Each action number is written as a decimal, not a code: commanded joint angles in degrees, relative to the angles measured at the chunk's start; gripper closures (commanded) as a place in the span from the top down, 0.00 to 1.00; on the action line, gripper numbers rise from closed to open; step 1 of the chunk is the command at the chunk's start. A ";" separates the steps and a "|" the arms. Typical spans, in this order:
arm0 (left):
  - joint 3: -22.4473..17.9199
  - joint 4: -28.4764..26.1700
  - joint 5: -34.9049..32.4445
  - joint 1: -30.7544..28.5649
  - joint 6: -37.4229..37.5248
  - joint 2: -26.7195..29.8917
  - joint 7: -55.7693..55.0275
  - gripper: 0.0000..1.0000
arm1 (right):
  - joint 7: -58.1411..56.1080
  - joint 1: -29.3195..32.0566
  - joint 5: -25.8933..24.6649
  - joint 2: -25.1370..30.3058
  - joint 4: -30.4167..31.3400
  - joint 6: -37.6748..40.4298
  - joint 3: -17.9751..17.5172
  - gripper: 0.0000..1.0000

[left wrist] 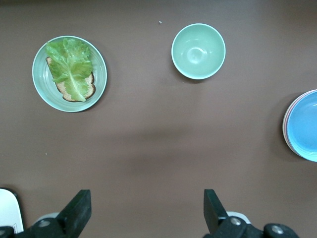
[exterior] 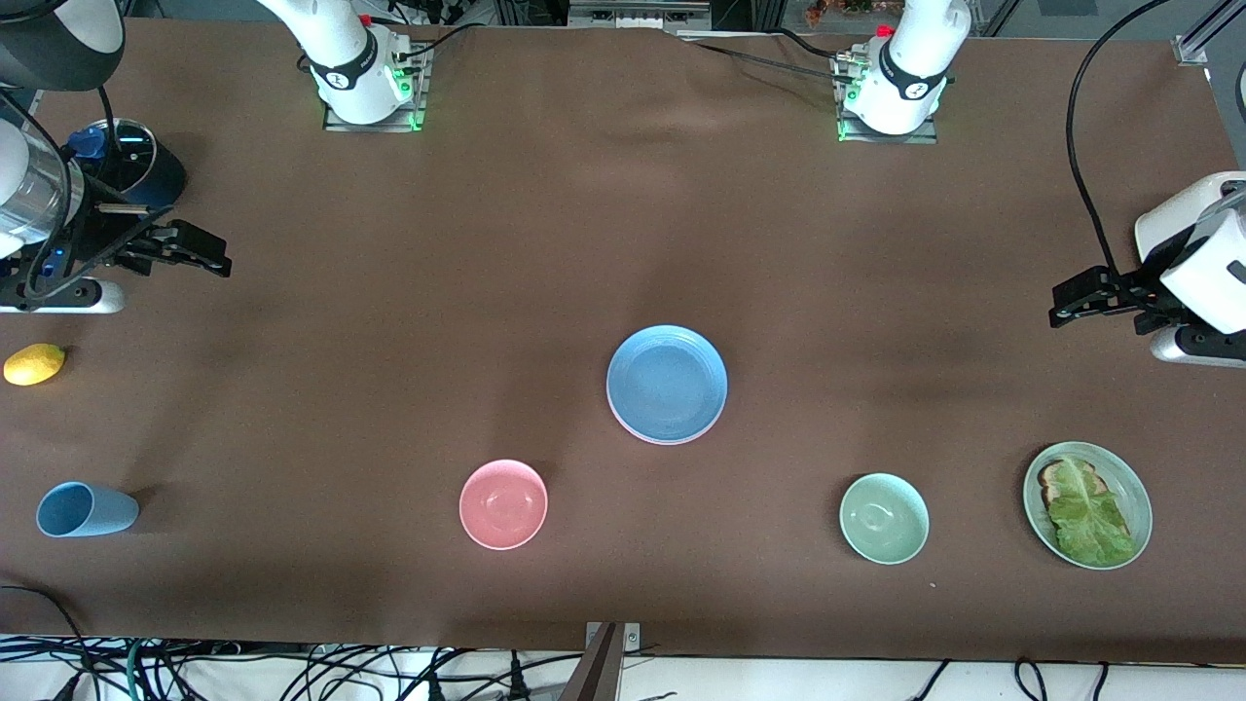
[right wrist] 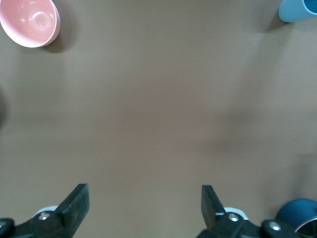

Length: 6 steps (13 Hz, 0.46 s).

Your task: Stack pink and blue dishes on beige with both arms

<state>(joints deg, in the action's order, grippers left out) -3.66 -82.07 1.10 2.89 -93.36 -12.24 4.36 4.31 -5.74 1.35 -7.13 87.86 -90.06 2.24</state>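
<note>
Your stack stands at the middle of the counter [exterior: 292,292]: the blue plate [exterior: 667,383] lies on top, with a thin pink rim [exterior: 642,435] showing under its edge nearest the front camera. In the left wrist view further pale rims show beneath the blue, so I judge the pink plate and probably the beige one sit under it; the beige plate itself cannot be made out with certainty.

The left hand [exterior: 1069,301] hovers over the left arm's end of the counter, fingers spread wide and holding nothing. The right hand [exterior: 212,255] hovers over the right arm's end, likewise spread and empty. Both arms wait clear of the stack, and the task appears complete or nearly so.

Should you need to reseat a plate, expect it to be rigid, smooth and likely breakable. It is shallow, so take it by the rim with a finger under the lip, and lift level; a matte glaze gives some grip but a tilted plate may slide.

Also present, apart from the stack: pink bowl [exterior: 503,503], green bowl [exterior: 884,518], lettuce plate [exterior: 1087,504], blue cup [exterior: 86,509], lemon [exterior: 34,364]
</note>
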 commanded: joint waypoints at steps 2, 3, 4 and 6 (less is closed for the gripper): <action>-0.30 2.09 2.15 0.10 0.90 -0.95 -0.58 1.00 | -0.71 0.46 -1.00 0.89 -0.23 0.93 -0.66 1.00; -0.38 2.09 2.15 0.10 0.90 -0.95 -0.58 1.00 | -0.71 0.46 -0.91 0.89 -0.49 1.02 -0.57 1.00; -0.30 2.09 2.15 0.18 0.90 -0.95 -0.67 1.00 | -0.71 0.46 -0.91 0.89 -0.84 1.11 -0.66 1.00; -0.29 2.09 2.15 0.18 0.90 -0.95 -2.24 1.00 | -0.53 0.46 -0.74 0.89 -1.28 1.46 -0.66 1.00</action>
<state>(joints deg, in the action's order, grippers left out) -3.66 -82.07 1.10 2.94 -93.36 -12.26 3.53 4.27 -5.74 1.23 -7.04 87.43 -90.00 2.22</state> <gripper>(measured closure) 0.000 0.000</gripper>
